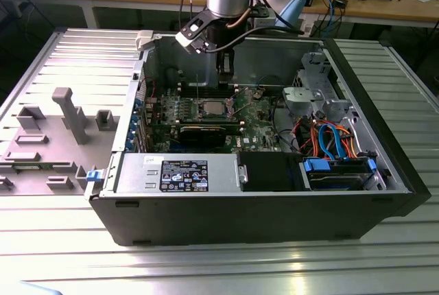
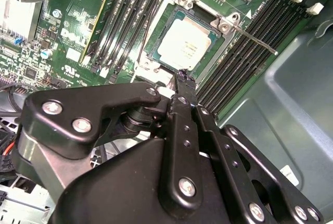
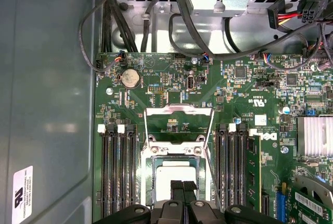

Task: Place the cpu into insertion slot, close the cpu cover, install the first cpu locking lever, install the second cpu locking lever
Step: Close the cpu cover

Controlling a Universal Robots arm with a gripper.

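The cpu [image 3: 176,174] lies flat in the insertion slot [image 3: 147,174], its dull silver top also seen in the second wrist view [image 2: 186,44] and in the exterior view [image 1: 211,108]. The cpu cover [image 3: 178,110] stands flipped open beyond the socket, with green board visible through its window. A thin locking lever [image 2: 251,37] juts out from the socket's corner. My gripper [image 3: 182,185] hangs above the socket, over the chip's edge, fingers shut together with nothing between them. It also shows in the second wrist view [image 2: 184,78] and in the exterior view [image 1: 225,77].
Long black memory slots [image 3: 117,166] flank the socket on both sides. A black expansion card [image 1: 206,132] lies in front of it, with a power supply [image 1: 180,173] nearer still. Drive cage and cables [image 1: 329,134] fill the exterior view's right. Case walls [image 1: 236,58] enclose the board.
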